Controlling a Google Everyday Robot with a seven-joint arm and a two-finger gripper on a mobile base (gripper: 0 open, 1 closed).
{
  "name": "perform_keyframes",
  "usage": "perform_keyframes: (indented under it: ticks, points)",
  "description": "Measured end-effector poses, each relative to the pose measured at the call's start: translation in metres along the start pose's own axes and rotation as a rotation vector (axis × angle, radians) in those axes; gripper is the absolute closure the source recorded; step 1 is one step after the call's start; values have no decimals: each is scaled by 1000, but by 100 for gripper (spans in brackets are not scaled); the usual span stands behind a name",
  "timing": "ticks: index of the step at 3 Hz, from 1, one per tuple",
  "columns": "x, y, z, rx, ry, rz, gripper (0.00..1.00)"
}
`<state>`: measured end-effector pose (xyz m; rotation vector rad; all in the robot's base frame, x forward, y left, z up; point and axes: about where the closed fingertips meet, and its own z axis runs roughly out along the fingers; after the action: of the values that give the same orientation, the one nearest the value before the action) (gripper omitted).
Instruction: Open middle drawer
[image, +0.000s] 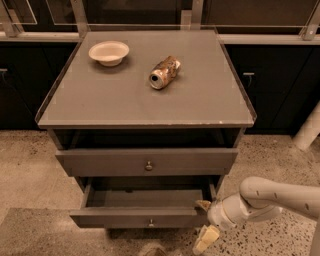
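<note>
The middle drawer (125, 218) of the grey cabinet (100, 105) stands pulled out toward me, and its inside looks empty. Its small round knob (151, 223) is at the centre of the front. My gripper (204, 222) is at the right end of that drawer front. One fingertip (202, 204) is behind the front's top edge and the other (206, 239) is in front of it and lower, so the fingers straddle the front's right end. My white arm (270, 197) comes in from the right. The top drawer (100, 162) is slightly out above. The lowest drawer is hidden beneath.
A white bowl (108, 52) and a crushed can (164, 72) lying on its side rest on the cabinet top. Dark cupboards (270, 85) line the back wall. A white post (307, 130) stands at the right. Speckled floor (30, 170) surrounds the cabinet.
</note>
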<state>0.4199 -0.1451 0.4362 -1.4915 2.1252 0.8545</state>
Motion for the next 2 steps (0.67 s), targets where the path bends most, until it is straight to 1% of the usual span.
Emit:
perform_keyframes:
  ticks: [1,2]
  points:
    - [1,7,-13,-5,-25,12,0]
    - [7,13,-18,-9,-45,48,0]
